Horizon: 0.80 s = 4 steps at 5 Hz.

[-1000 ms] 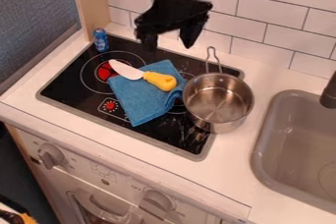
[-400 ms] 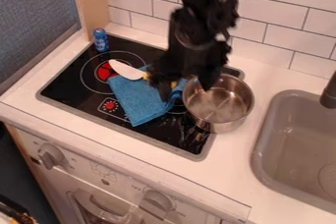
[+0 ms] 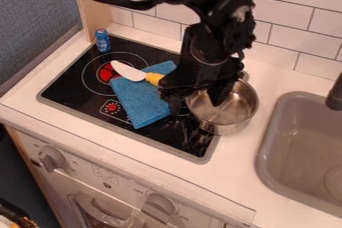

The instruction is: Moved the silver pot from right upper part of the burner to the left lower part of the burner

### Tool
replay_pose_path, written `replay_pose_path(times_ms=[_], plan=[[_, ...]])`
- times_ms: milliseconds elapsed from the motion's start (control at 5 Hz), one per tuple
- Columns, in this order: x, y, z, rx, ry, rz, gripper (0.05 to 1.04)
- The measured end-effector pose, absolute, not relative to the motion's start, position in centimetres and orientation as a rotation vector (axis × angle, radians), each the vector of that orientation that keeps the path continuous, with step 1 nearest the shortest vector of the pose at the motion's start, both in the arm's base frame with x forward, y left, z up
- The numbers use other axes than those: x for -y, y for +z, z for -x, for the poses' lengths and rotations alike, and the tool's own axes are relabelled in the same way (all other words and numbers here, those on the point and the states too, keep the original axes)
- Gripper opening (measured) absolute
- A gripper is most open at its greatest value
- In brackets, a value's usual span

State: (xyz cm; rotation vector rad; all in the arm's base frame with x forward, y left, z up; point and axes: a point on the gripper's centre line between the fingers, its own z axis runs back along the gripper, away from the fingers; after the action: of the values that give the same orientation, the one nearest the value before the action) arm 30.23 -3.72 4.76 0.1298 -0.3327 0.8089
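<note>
1. From where I'm standing, the gripper [image 3: 196,106] hangs over the right part of the stove [image 3: 70,79], its two fingers spread apart with a gap between them, so it looks released rather than clenched.
2. The silver pot [image 3: 230,114] sits upright just beneath the gripper and to its right. One finger hangs over the pot's open mouth, the other outside its near-left wall; whether either touches the metal I can't tell.
3. The pot straddles the stove's right edge, partly out over the white table [image 3: 244,177].
4. Left of the gripper, a blue cloth [image 3: 140,104] lies on the stove. A knife [image 3: 130,73] rests partly on it, pale blade pointing away from the gripper, yellow handle running in behind the gripper.
5. Farther off, up and to the left of the gripper, a small blue can [image 3: 103,41] stands near the stove's back corner.
6. Well to the gripper's right are the grey sink [image 3: 300,137] and a dark faucet [image 3: 336,94]; behind the gripper rises a white tiled wall [image 3: 300,22].
</note>
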Motion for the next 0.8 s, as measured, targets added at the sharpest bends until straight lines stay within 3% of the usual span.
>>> replay_pose_path(times_ms=[400, 600, 800], plan=[[4.7, 2.0, -31.5, 0.278, 0.799, -0.166, 0.947], [6.0, 1.2, -33.0, 0.288, 0.751, -0.179, 0.656], [6.7, 1.0, -33.5, 0.292, 0.740, -0.209, 0.431]])
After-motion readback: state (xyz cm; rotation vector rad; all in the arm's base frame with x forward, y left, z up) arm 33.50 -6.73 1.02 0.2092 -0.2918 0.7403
